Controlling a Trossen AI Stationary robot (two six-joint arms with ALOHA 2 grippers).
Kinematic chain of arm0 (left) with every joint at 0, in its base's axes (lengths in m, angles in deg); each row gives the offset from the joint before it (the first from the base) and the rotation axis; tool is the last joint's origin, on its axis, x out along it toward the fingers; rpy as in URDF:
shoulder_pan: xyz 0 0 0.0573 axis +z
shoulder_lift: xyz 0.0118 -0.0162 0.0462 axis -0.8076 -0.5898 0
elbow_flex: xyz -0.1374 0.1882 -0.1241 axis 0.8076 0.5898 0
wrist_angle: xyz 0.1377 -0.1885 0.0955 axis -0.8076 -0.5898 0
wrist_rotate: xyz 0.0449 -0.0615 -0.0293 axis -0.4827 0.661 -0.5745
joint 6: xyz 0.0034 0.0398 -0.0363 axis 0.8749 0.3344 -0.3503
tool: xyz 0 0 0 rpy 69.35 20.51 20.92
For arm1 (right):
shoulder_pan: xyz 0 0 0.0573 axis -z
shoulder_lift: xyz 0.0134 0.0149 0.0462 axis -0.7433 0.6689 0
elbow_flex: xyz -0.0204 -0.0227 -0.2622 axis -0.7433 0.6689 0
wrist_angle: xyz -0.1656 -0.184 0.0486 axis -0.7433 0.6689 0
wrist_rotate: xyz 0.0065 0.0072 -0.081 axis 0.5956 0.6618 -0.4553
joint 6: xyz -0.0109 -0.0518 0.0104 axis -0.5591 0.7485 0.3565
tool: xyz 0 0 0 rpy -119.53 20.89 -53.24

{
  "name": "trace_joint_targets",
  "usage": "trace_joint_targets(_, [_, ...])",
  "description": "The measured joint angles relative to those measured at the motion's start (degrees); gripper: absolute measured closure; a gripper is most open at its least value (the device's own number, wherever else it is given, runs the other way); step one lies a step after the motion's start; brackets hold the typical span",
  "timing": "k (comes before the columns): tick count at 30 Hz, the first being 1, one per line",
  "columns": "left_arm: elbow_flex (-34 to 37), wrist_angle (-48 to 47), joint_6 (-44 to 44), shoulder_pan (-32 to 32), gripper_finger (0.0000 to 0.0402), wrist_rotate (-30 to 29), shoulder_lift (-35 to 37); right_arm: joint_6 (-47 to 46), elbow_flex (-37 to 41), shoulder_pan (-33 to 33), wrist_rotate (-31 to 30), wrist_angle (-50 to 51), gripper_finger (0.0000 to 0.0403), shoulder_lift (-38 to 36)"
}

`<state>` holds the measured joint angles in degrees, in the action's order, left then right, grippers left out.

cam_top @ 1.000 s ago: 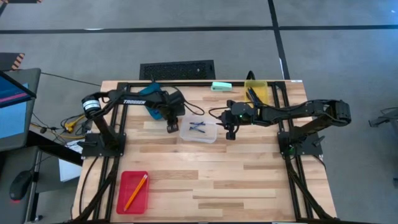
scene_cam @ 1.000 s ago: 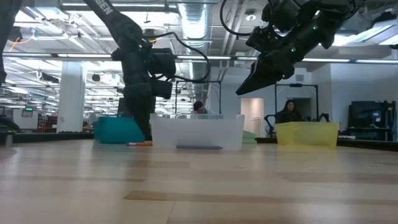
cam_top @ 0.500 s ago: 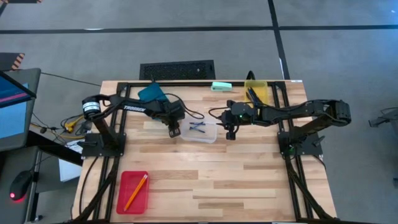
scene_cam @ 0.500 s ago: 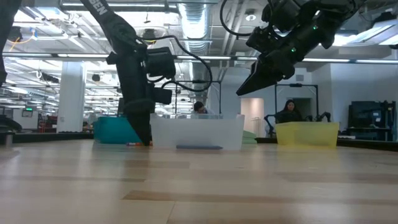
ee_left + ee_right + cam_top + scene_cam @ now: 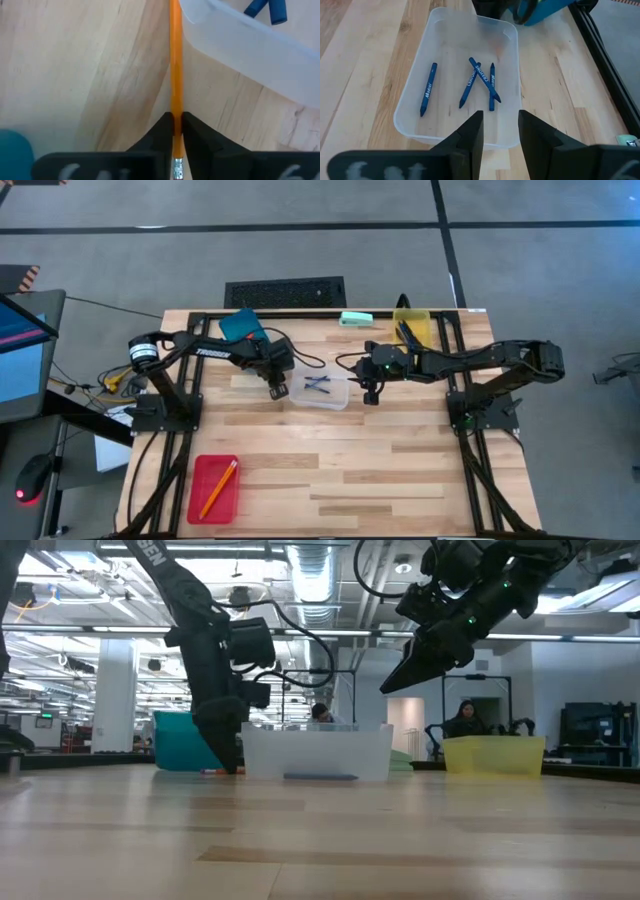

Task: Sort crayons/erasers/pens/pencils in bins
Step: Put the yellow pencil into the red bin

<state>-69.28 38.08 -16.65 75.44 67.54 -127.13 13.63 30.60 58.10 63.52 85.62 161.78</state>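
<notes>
Left claw (image 5: 174, 131) is down at the table (image 5: 330, 450), just beside the clear bin (image 5: 319, 391), fingers pinched on an orange pencil (image 5: 175, 60). The pencil lies flat on the wood alongside the bin's wall, eraser end back between the fingers. So the step in hand looks like the pencil pickup: gripped, not yet lifted.

Next move, as I read it: lift straight up to clear the bin wall, then carry it across to the red bin (image 5: 213, 486) at the near left corner, which already holds one pencil (image 5: 218, 485). It's a long stick held near one end, so it may swing or droop.

Right claw (image 5: 499, 131) hangs above the clear bin's other side, fingers spread, holding nothing.

Count:
- bins: 4, namely clear, red, blue (image 5: 245, 328), yellow (image 5: 411, 321)
- crayons (image 5: 481, 80) in the clear bin: 4, blue
- pencils: 2 seen, one in the left claw and one in the red bin
- erasers: none I can make out
- something dark stands in the yellow bin; can't tell what
</notes>
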Motion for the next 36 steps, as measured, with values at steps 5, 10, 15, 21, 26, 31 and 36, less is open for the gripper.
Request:
trace_joint_targets(5, [0.0, -0.2, 0.2, 0.0, 0.0394, 0.0, 0.0, 0.0, 0.0, 0.0, 0.0, 0.0, 0.0271, 0.0])
trace_joint_targets(10, [-1.3, -2.1, 1.7, 0.0, 0.0392, -0.1, -0.2, 0.0, 0.0, 0.0, 0.0, 0.0, 0.0271, 0.0])
trace_joint_targets(15, [-4.7, -6.9, 4.3, -0.1, 0.0397, -0.1, -0.5, 0.0, 0.0, 0.0, 0.0, 0.0, 0.0272, 0.0])
trace_joint_targets(21, [-7.7, -12.4, 6.2, 0.7, 0.0401, 0.1, -0.6, 0.0, 0.0, 0.0, 0.0, 0.0, 0.0272, 0.0])
trace_joint_targets(26, [-9.2, -17.1, 7.0, 1.3, 0.0399, -0.2, -0.6, 0.5, 0.0, 0.0, 0.0, 0.2, 0.0272, 0.0])
trace_joint_targets(31, [-10.0, -19.6, 7.4, 1.3, 0.0399, 0.8, -0.4, 0.9, 0.0, 0.0, 0.0, 0.3, 0.0272, 0.0])
trace_joint_targets(36, [-9.7, -22.0, 7.3, 0.5, 0.04, 5.6, -0.4, 0.9, 0.0, 0.0, 0.0, 0.9, 0.0272, 0.0])
